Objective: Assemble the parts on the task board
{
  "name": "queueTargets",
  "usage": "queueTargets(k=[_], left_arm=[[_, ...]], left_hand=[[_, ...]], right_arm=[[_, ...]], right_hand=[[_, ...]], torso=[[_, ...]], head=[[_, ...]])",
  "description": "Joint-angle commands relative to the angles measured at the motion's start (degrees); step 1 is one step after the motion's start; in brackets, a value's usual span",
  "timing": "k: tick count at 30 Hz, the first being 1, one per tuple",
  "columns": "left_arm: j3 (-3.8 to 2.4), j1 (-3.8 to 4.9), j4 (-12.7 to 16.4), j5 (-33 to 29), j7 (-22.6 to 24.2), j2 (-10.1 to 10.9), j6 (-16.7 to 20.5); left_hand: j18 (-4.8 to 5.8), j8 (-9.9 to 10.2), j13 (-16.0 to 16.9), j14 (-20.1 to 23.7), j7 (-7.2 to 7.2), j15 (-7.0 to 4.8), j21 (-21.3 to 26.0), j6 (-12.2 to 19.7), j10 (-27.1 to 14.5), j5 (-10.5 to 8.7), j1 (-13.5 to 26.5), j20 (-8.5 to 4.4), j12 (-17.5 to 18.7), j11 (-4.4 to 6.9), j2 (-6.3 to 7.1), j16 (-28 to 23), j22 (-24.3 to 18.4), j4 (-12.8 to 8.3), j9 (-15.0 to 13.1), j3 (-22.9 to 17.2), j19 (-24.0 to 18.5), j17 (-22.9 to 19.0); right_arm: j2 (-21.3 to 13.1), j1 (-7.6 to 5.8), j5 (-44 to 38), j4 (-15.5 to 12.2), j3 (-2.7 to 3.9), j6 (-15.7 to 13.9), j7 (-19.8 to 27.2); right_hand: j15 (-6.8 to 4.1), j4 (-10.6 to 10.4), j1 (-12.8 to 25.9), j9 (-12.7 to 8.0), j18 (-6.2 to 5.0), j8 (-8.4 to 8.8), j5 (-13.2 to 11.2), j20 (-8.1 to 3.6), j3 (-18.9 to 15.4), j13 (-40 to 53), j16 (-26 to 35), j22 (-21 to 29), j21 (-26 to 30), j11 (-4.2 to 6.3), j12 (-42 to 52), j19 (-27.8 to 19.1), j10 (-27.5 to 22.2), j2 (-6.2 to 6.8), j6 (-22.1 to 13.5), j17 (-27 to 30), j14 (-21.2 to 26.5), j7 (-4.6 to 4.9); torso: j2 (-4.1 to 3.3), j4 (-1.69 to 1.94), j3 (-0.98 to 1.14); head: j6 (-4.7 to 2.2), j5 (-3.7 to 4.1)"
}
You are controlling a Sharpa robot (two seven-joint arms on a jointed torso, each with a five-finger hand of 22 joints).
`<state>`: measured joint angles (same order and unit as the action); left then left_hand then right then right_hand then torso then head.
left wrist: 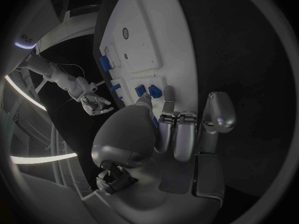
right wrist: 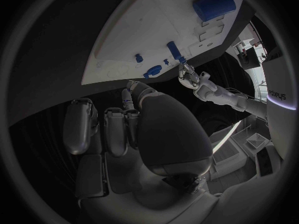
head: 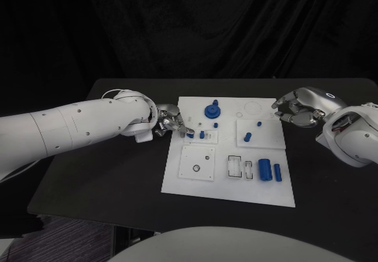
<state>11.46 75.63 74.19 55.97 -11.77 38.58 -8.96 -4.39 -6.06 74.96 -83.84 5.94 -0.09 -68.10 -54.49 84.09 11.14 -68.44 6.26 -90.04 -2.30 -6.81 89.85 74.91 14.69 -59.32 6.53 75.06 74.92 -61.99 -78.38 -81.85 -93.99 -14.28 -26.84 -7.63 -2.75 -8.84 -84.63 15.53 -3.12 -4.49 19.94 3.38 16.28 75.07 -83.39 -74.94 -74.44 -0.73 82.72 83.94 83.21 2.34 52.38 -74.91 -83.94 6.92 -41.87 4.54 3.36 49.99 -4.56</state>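
Counter [head: 102, 180]: black, matte, flat; it carries everything.

Task board [head: 228, 188]: white rigid plate lying flat mid-counter, built of raised panels with cut slots and round holes. It looks like smooth hard plastic or painted metal. Judged stiff and heavy enough to stay put under light pressing.

Left robot hand [head: 169, 123]: silver, at the board's left edge, its fingers [left wrist: 177, 134] curled together with the tips reaching over the rim toward small blue pieces there. Whether they pinch one or merely touch cannot be told.

Right robot hand [head: 303, 109]: hovers off the board's upper right corner, fingers curled inward, nothing seen between them.

Parts, largest first:
- Blue round knob [head: 212, 111] near the board's top centre, a stepped disc with a stem standing up. Probably light, hard plastic; best taken by the stem or around the rim.
- Blue cylinder [head: 265, 168] lying in the lower right area, a thinner blue pin [head: 278, 172] just beside it. Both are smooth and liable to roll; pinch across the middle.
- Short blue peg [head: 247, 136] on the right panel, a smaller blue stud [head: 259, 123] near it.
- Small blue pieces [head: 201, 134] by the left fingertips. Tiny, slick, easily dropped; a fine fingertip pinch is judged necessary.
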Motion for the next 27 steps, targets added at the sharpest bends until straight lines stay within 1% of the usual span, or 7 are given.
queueTargets(k=[1,7,11,19,21,22,27], left_arm=[[0.68,-0.87,0.1,0.5,-2.4,-0.5,-3.1],[0.68,-0.87,0.0,0.5,-2.7,-0.5,-3.4],[0.68,-0.88,-0.1,0.5,-3.0,-0.5,-3.8],[0.68,-0.89,-0.1,0.5,-3.6,-0.5,-4.4],[0.68,-0.89,-0.1,0.5,-3.7,-0.5,-4.4],[0.68,-0.89,-0.1,0.5,-3.8,-0.4,-4.5],[0.68,-0.9,0.0,0.5,-4.2,-0.2,-4.7]], left_hand=[[-0.84,-0.3,15.0,-6.2,-0.36,-0.37,-0.1,0.0,5.9,-0.13,-0.8,-0.29,0.0,0.36,-0.05,0.1,8.2,-0.4,-0.1,0.0,0.0,15.1],[-0.85,-0.6,15.0,-6.2,-0.46,-0.44,0.0,0.0,5.9,-0.49,-1.5,-0.36,0.0,0.44,0.12,0.1,8.2,-0.9,-0.4,-0.1,0.0,15.1],[-0.85,-0.9,15.0,-6.2,-0.62,-0.58,0.0,0.2,5.9,0.44,-3.0,-0.48,0.0,0.58,-0.05,0.1,8.2,-1.8,-0.7,-0.6,0.0,15.1],[-0.88,-0.2,15.0,-6.2,-0.76,-0.77,0.2,0.7,5.9,4.35,-5.5,-0.7,0.0,0.78,-0.56,0.1,8.1,-3.2,0.1,-2.4,-0.1,15.1],[-0.89,0.2,15.0,-6.2,-0.8,-0.82,0.2,0.7,5.9,6.46,-6.4,-0.76,0.0,0.83,-0.44,0.1,8.1,-3.8,0.8,-3.3,-0.2,15.1],[-0.89,0.3,15.0,-6.2,-0.8,-0.83,0.3,0.7,5.9,6.67,-6.5,-0.76,0.0,0.84,-0.4,0.1,8.1,-3.8,0.9,-3.4,-0.2,15.1],[-0.88,2.1,15.0,-6.2,-0.43,-0.71,0.3,0.9,5.9,9.8,-7.8,-0.78,0.0,0.65,0.51,0.1,8.1,-4.7,4.2,-6.4,-0.2,15.1]], right_arm=[[0.0,0.14,0.8,0.0,0.03,0.3,-0.8],[0.0,0.14,0.8,-0.1,0.03,0.4,-0.8],[0.0,0.14,0.8,-0.1,0.03,0.4,-0.8],[0.0,0.14,0.8,-0.1,0.03,0.6,-0.9],[-0.1,0.14,0.8,-0.1,0.03,0.7,-0.9],[-0.1,0.14,0.8,-0.1,0.03,0.7,-0.9],[-0.1,0.14,0.8,-0.1,0.03,0.8,-1.0]], right_hand=[[-0.44,-0.1,0.1,-0.1,-0.49,0.28,0.3,-0.33,0.4,6.1,0.4,-10.1,0.4,0.03,-0.3,-0.1,-0.5,-0.2,0.2,-8.1,-4.2,-0.34],[-0.44,-0.1,0.1,-0.1,-0.49,0.28,0.3,-0.33,0.4,6.1,0.4,-10.1,0.4,0.03,-0.3,-0.1,-0.5,-0.2,0.2,-8.1,-4.2,-0.34],[-0.43,0.0,0.1,-0.1,-0.5,0.28,0.3,-0.33,0.4,6.0,0.4,-10.1,0.5,0.01,-0.4,-0.1,-0.6,-0.18,0.2,-8.1,-4.2,-0.34],[-0.43,0.0,0.1,-0.1,-0.5,0.28,0.3,-0.33,0.4,6.0,0.4,-10.1,0.5,0.01,-0.4,-0.1,-0.6,-0.18,0.2,-8.1,-4.2,-0.34],[-0.43,0.0,0.1,-0.1,-0.5,0.28,0.3,-0.33,0.4,6.0,0.4,-10.1,0.5,0.01,-0.4,-0.1,-0.6,-0.18,0.2,-8.1,-4.2,-0.34],[-0.43,0.0,0.1,-0.1,-0.5,0.28,0.3,-0.33,0.4,6.0,0.4,-10.1,0.5,0.01,-0.4,-0.1,-0.6,-0.18,0.2,-8.1,-4.2,-0.34],[-0.42,0.0,0.1,-0.1,-0.51,0.28,0.3,-0.32,0.5,6.0,0.5,-10.1,0.5,0.0,-0.4,-0.1,-0.6,-0.16,0.3,-8.0,-4.2,-0.33]], torso=[[0.01,0.0,-0.01],[0.0,0.05,-0.01],[-0.01,0.04,-0.02],[-0.02,0.03,-0.01],[-0.02,0.02,0.0],[-0.01,0.01,-0.02],[-0.01,0.02,0.0]], head=[[0.01,-0.03],[0.01,0.02],[0.01,-0.03],[0.01,-0.09],[0.01,-0.12],[0.01,-0.16],[0.01,-0.19]])
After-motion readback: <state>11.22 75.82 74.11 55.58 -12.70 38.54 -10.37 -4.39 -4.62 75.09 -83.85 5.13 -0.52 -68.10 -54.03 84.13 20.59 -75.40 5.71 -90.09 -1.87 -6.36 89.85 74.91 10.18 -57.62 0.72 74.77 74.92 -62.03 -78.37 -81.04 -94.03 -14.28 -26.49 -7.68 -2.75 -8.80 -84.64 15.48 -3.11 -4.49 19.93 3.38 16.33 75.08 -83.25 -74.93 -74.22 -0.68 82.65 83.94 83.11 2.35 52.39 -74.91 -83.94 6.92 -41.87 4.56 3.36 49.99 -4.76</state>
